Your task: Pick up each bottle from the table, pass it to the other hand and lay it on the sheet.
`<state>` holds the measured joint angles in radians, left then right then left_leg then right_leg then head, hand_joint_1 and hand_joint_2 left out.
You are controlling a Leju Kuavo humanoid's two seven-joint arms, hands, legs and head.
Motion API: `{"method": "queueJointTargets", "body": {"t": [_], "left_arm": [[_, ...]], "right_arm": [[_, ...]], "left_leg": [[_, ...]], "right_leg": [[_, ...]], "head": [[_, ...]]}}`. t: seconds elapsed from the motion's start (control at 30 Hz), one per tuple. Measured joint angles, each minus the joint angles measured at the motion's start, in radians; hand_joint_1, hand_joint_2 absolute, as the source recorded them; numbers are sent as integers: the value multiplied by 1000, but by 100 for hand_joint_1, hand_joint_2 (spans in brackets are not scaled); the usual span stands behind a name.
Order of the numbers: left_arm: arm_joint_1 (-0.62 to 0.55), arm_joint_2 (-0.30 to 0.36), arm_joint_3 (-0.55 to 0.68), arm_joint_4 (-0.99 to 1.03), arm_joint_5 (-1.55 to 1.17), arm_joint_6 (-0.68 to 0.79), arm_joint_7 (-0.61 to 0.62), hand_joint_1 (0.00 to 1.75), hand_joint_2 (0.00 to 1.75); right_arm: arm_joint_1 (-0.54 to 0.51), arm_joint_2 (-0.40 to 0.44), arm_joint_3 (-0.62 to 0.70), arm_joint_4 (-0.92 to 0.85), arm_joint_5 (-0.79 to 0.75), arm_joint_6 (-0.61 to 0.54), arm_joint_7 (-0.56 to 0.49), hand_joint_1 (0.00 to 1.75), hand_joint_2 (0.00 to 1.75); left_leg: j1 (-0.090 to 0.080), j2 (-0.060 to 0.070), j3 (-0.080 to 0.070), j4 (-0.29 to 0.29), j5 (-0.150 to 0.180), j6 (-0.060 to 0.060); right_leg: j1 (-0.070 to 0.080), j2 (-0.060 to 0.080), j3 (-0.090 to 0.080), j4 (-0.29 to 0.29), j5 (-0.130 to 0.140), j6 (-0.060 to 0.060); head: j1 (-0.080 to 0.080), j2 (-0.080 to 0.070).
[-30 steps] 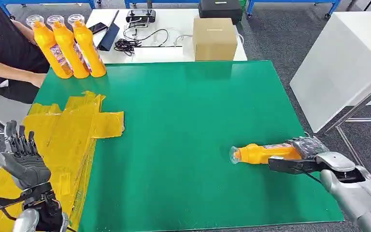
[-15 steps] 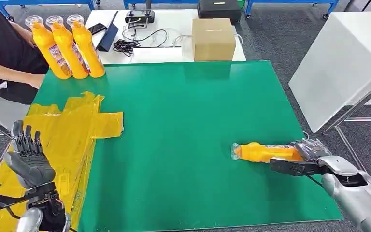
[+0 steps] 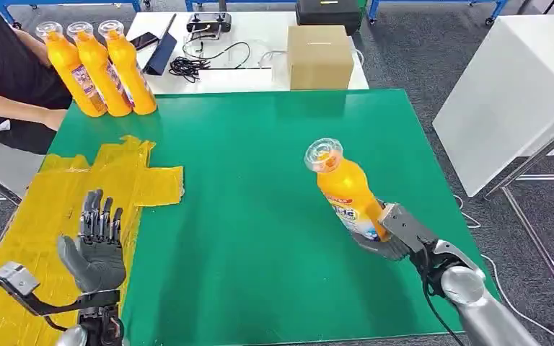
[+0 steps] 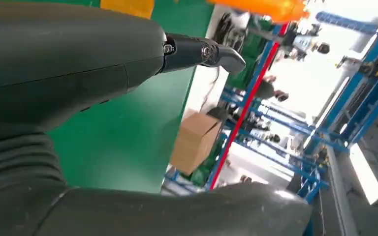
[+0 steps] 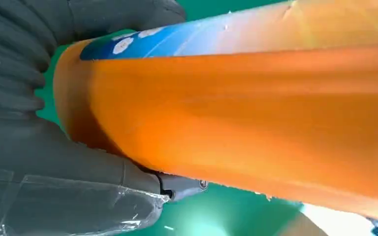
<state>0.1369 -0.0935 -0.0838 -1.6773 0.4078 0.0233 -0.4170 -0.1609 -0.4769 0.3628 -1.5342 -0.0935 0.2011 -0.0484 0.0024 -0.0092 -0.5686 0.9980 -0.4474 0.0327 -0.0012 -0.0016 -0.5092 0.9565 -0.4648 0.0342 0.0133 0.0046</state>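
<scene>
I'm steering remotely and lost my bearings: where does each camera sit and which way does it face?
Head view: high on the body, looking down at the green table; both arms show, right hand holding the bottle, left hand open.
Left wrist view: behind the left hand, looking across the table toward the cardboard box.
Right wrist view: behind the right hand, close on the bottle.
Shared: head and right wrist views both show the held bottle.

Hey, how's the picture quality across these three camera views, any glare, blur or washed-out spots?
Head view: even light, sharp, a soft shadow under the held bottle on the green mat. Left wrist view: the bright background past the cardboard box is washed out, and the left hand is a dark mass up close. Right wrist view: the bottle, gripped by the right hand, sits too close and looks soft.
</scene>
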Motion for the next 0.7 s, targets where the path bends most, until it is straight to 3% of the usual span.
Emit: {"method": "queueJointTargets", "body": {"t": [0.27,0.3,0.7], "left_arm": [[19,2,-52,-9,8,-2,0,0,0],[20,2,-52,-11,8,-2,0,0,175],[15,4,-119,-13,19,-45,5,0,175]], "right_arm": [[17,27,-10,-73,10,-19,-11,175,175],[18,29,-11,-77,11,-19,-11,175,175],[6,92,-10,-62,40,-31,-12,175,175]], "left_leg": [[-1,0,-1,0,0,0],[-1,0,-1,0,0,0],[-1,0,-1,0,0,0]], "right_leg": [[-1,0,0,0,0,0],[-1,0,0,0,0,0],[0,0,0,0,0,0]], "head": [[0,0],[0,0],[0,0]]}}
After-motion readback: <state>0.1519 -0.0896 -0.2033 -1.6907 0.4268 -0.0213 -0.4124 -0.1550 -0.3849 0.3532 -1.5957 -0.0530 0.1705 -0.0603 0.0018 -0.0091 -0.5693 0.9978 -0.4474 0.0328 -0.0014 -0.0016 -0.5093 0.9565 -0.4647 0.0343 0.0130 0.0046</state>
